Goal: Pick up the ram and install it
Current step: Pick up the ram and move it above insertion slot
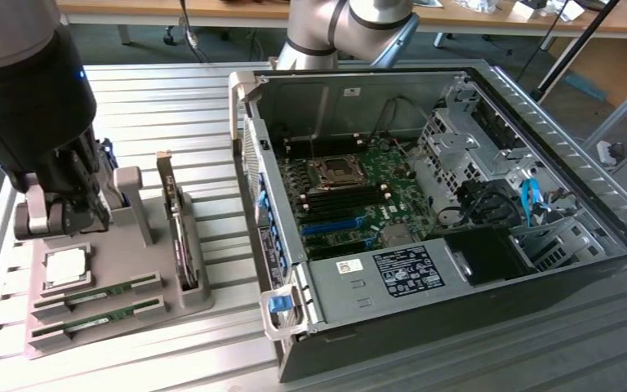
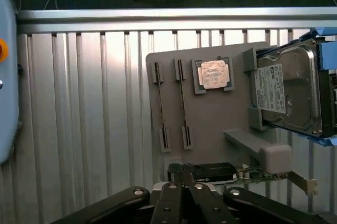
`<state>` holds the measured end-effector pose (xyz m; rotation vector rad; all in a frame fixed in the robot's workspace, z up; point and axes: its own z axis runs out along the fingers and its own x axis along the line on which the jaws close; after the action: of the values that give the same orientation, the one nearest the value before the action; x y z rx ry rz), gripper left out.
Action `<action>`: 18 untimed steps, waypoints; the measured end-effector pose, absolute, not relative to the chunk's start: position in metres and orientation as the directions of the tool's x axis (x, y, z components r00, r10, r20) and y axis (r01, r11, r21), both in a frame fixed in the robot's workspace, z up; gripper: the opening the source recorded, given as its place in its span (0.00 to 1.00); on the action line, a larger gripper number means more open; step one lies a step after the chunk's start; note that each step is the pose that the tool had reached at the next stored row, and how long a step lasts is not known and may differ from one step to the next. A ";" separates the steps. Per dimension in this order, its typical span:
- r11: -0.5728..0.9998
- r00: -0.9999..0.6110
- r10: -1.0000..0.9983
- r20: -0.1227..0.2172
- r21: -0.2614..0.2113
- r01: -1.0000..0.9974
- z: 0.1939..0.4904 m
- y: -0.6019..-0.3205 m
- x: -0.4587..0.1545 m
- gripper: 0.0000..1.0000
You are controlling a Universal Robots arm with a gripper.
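Ram (image 1: 98,295) on edge in grey tray (image 1: 128,260), long axis across exterior view, twin (image 1: 98,320) alongside; jaws clenched, empty.

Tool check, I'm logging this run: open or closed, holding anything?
Tool: closed, holding nothing.

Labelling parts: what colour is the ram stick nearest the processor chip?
Green; the ram stick shows best in the exterior view.
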<state>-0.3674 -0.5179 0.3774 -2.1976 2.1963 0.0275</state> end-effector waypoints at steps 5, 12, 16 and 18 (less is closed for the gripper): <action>-0.088 0.089 -0.995 -0.037 -0.012 -0.996 0.377 -0.518 -0.367 0.11; -0.107 0.107 -0.994 -0.037 -0.012 -0.994 0.373 -0.518 -0.367 0.11; -0.108 0.108 -0.993 -0.037 -0.009 -0.994 0.366 -0.518 -0.367 0.11; -0.108 0.108 -0.993 -0.037 -0.007 -0.994 0.362 -0.518 -0.367 0.11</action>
<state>-0.3674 -0.5179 0.3621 -2.3159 2.0770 0.0356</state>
